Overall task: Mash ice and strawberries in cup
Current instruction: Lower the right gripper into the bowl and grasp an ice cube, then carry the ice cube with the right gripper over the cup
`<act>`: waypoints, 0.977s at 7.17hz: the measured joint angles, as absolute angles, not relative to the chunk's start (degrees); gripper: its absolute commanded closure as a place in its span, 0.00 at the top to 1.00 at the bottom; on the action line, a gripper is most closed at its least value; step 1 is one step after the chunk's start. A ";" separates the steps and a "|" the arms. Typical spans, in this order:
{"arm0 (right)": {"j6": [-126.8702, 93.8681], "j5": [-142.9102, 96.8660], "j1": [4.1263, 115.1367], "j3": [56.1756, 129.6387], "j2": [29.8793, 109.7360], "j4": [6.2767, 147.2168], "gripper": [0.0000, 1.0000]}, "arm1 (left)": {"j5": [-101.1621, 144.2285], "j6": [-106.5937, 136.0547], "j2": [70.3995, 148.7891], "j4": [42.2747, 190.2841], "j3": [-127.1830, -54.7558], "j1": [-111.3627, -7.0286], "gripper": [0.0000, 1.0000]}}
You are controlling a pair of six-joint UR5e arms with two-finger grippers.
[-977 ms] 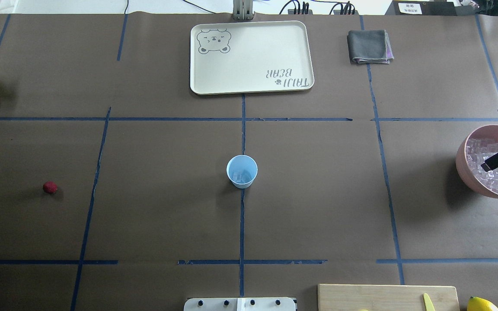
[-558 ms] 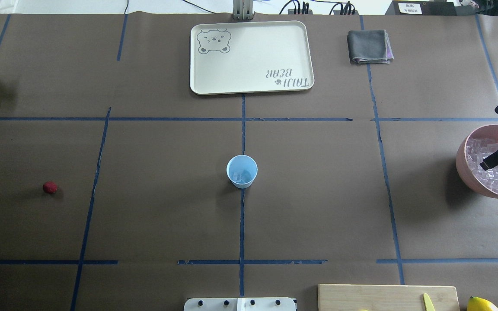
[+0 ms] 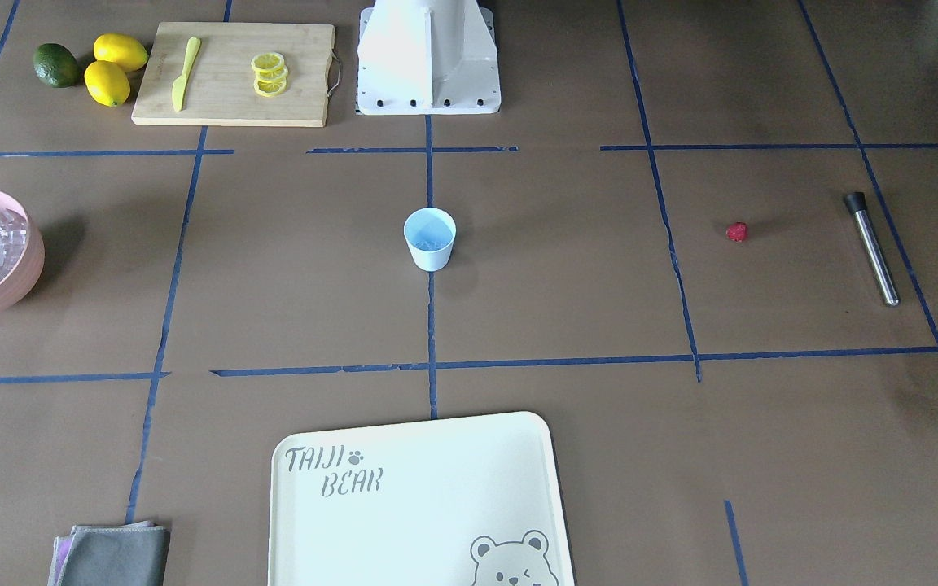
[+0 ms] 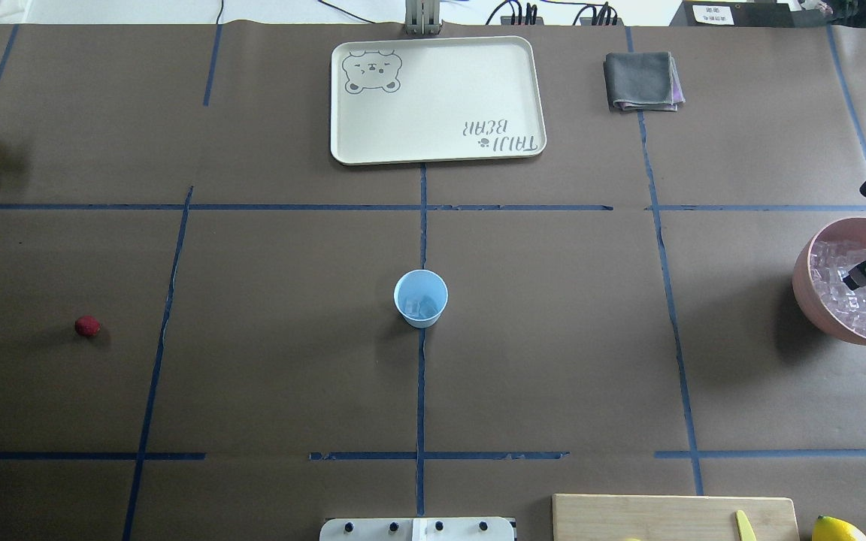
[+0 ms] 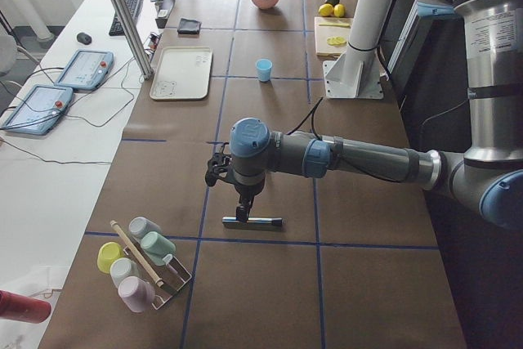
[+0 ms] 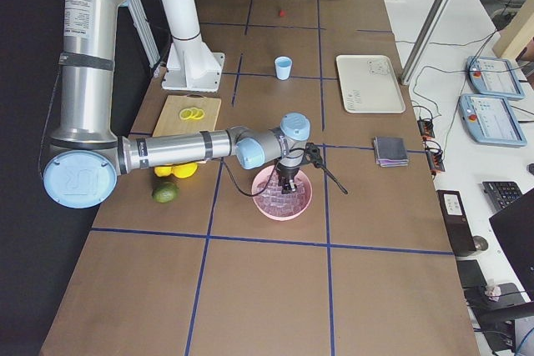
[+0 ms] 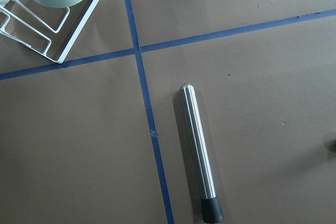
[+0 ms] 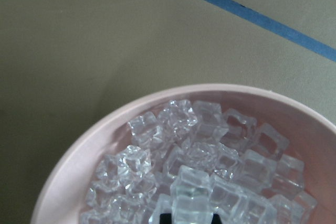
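Pink bowl (image 4: 805, 293): right pincer shifted slightly over ice (image 4: 865, 309).

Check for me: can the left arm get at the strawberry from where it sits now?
Probably yes. The strawberry lies alone on the table, beside the muddler that the left gripper hovers over. Nothing stands between them, so a short sideways move should bring it there.

Standard UR look from where I'm standing: silver-grey tubular left arm (image 5: 368, 157) and matching right arm (image 6: 167, 149), pale-blue round joint caps (image 5: 248, 136), thin black cable (image 5: 310, 114) looping off the wrist. Right arm's black two-finger gripper (image 4: 852, 281). Base is a white pedestal column (image 3: 428, 49) at the table's 12 o'clock, dark screws (image 3: 413, 103) along its foot.
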State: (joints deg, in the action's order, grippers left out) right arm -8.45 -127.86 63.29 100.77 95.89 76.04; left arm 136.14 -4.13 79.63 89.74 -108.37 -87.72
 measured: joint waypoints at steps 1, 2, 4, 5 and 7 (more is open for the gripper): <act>-8.69 -127.99 63.42 101.67 95.89 76.04 0.00 | 136.14 -4.12 79.63 89.74 -108.38 -87.72 1.00; -9.82 -128.34 63.52 104.38 95.86 76.42 0.00 | 136.14 -4.08 79.63 89.74 -108.42 -87.71 1.00; -19.94 -130.68 63.21 111.45 94.41 77.36 0.00 | 136.14 -4.05 79.63 89.74 -108.43 -87.71 1.00; -29.40 -132.17 61.58 113.37 92.15 76.92 0.00 | 136.14 -4.04 79.63 89.74 -108.37 -87.70 1.00; -52.53 -132.19 53.32 113.96 82.14 75.92 0.00 | 136.14 -4.04 79.63 89.74 -108.34 -87.64 1.00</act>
